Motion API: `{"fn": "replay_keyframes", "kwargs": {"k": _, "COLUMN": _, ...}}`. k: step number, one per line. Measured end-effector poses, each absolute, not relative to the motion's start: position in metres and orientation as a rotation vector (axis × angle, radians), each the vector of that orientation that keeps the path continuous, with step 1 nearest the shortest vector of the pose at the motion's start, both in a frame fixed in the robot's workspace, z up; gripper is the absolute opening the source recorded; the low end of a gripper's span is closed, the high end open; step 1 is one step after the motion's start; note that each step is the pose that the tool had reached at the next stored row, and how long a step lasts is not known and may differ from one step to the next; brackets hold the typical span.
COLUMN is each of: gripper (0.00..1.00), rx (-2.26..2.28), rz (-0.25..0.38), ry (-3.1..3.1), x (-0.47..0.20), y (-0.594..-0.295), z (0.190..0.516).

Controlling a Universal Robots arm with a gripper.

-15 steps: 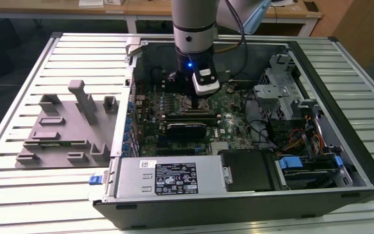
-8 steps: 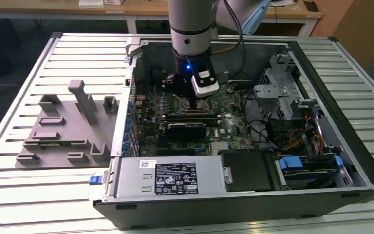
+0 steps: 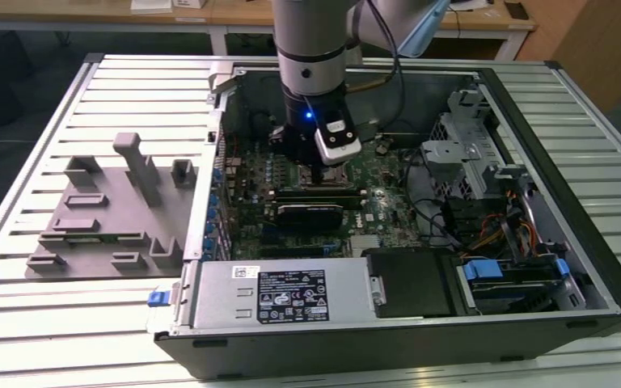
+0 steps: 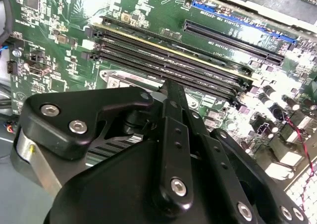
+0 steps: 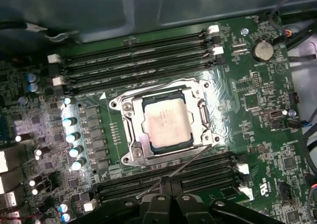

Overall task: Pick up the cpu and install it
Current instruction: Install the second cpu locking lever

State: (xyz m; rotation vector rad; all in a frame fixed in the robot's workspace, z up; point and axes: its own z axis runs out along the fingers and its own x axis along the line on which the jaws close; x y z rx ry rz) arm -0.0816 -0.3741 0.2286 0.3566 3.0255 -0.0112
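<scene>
From my remote seat the cpu (image 5: 167, 121) sits flat in the socket frame (image 5: 166, 122) mid-motherboard, gripper (image 5: 171, 187) hovering just at its 6 o'clock, fully shut.

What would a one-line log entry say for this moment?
arm: over open case | cpu: lying in socket | gripper: above board, beside socket

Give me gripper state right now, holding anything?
Gripper: shut on nothing; it hangs over the socket, where the cpu already sits.
</scene>
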Motion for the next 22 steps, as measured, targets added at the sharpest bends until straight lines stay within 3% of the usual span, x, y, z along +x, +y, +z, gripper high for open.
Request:
{"fn": "replay_keyframes", "kwargs": {"k": 9, "gripper": 0.11, "rx": 0.314, "rz": 0.051, "ry": 3.034, "x": -0.087, "y": -0.378, "z": 0.226}}
{"fn": "replay_keyframes", "kwargs": {"k": 22, "gripper": 0.11, "rx": 0.303, "rz": 0.067, "ry": 3.036, "x": -0.091, "y": -0.385, "z": 0.225}}
